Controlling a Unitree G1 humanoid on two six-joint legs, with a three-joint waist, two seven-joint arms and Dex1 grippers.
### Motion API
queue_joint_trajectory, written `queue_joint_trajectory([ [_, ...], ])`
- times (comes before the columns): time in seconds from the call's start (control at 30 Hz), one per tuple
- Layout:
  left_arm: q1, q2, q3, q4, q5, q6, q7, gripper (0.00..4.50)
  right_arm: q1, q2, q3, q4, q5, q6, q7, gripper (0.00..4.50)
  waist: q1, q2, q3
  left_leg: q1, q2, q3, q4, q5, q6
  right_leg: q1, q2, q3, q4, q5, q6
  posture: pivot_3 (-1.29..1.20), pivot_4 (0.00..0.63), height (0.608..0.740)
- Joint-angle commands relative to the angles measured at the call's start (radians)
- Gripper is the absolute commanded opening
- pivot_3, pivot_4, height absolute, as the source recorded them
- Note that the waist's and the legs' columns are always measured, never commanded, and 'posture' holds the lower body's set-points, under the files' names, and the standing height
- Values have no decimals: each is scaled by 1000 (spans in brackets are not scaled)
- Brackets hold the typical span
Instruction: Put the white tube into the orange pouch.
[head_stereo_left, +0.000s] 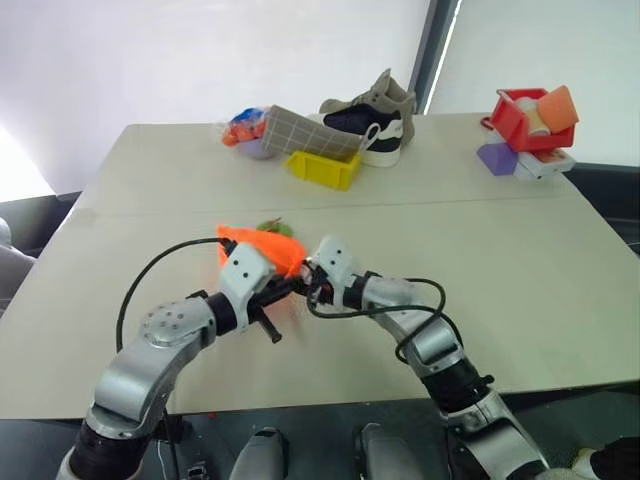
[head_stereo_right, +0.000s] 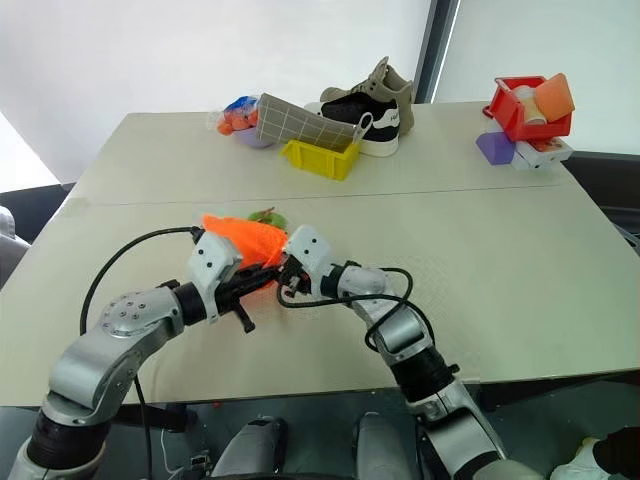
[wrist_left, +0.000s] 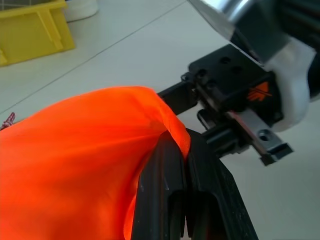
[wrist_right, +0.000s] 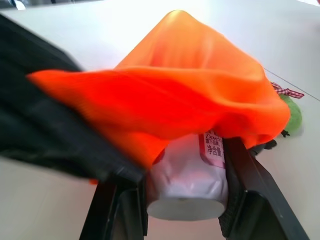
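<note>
Left gripper (head_stereo_left: 285, 290) is hovering over the middle of the desk (head_stereo_left: 520, 290), a little toward the near edge, its two black fingers (wrist_left: 165, 200) pressed together and pinching a fold of the orange pouch (head_stereo_left: 262, 246). The pouch is hanging lifted off the desk surface, soft thin fabric, bright neon, draping in loose folds. Just beyond it a green plush ball (head_stereo_left: 270, 227) is lying on the desk.

Right gripper (head_stereo_left: 308, 283) is meeting the left one at the pouch, pointing toward the left. Head views are showing only the two grippers crowded together under the fabric. The left wrist view is adding the pinch itself, cloth squeezed between the fingers, with the right gripper's black metal body just beside. The right wrist view is showing what the others hide: the white tube (wrist_right: 187, 185) is sitting clamped between the right fingers (wrist_right: 250, 195), flat round end facing the camera, smooth plastic with a pink printed label, its far end tucked under the pouch's edge. I cannot tell whether it is inside the opening.

Along the far edge, from the left: a heap of small colourful items (head_stereo_left: 245, 128), a grey gridded board (head_stereo_left: 310, 130) leaning over a yellow plastic bin (head_stereo_left: 322, 168), a beige sneaker and a black one (head_stereo_left: 375, 118). At the far right corner a red bin (head_stereo_left: 520, 120) holding an orange block (head_stereo_left: 557, 108), beside a purple block (head_stereo_left: 497, 158).
</note>
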Motion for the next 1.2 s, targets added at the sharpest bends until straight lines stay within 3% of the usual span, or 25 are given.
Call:
queue_joint_trajectory([
  [0.03, 5, 6, -13, -82, -57, 14, -22, 0, -50, 30, 8, 7, -35, 28, -41, 1096, 0, 0, 0, 0, 0, 0, 0, 0, 0, 0, 0, 0, 0, 0, 0, 0, 150, 740],
  [0.23, 46, 48, 24, -94, -91, 28, -44, 0, -50, 54, -14, -28, 12, 113, -16, 1096, -3, 0, 0, 0, 0, 0, -1, 0, 0, -1, 0, 0, 0, 1, -1, 0, 150, 740],
  [0.27, 55, 59, 36, -91, -97, 27, -49, 0, -44, 48, -14, -43, 25, 123, 1, 2126, -3, 0, 0, 0, 0, 0, -1, 0, 0, -1, 0, 0, 0, 1, -1, 0, 150, 740],
  [0.43, 122, 126, 116, -76, -135, 15, -86, 0, 6, -3, -24, -171, 75, 184, 50, 4456, -1, 0, 0, 0, 0, 0, -1, 0, 0, -1, 0, 0, 0, 0, -1, 0, 150, 740],
  [0.67, 183, 182, 194, -60, -172, -3, -122, 0, 70, -90, -38, -306, 132, 208, 103, 4456, -2, 1, 0, 0, 0, 0, -1, 0, 0, -1, 0, 0, 0, -1, 1, 0, 150, 740],
  [0.83, 265, 245, 357, 86, -156, -74, -175, 0, 122, -187, -117, -360, 216, 223, 172, 4456, -1, 1, 1, -1, 0, 0, -2, 0, 0, -2, 0, 0, -1, -1, 0, 0, 150, 740],
  [1.2, 246, 239, 441, 263, -186, -151, -200, 0, 82, -157, -99, -232, 160, 187, 88, 4456, 1, 0, 0, -2, 1, 0, -3, 0, 0, -7, -1, 0, -3, -1, 0, 0, 150, 740],
])
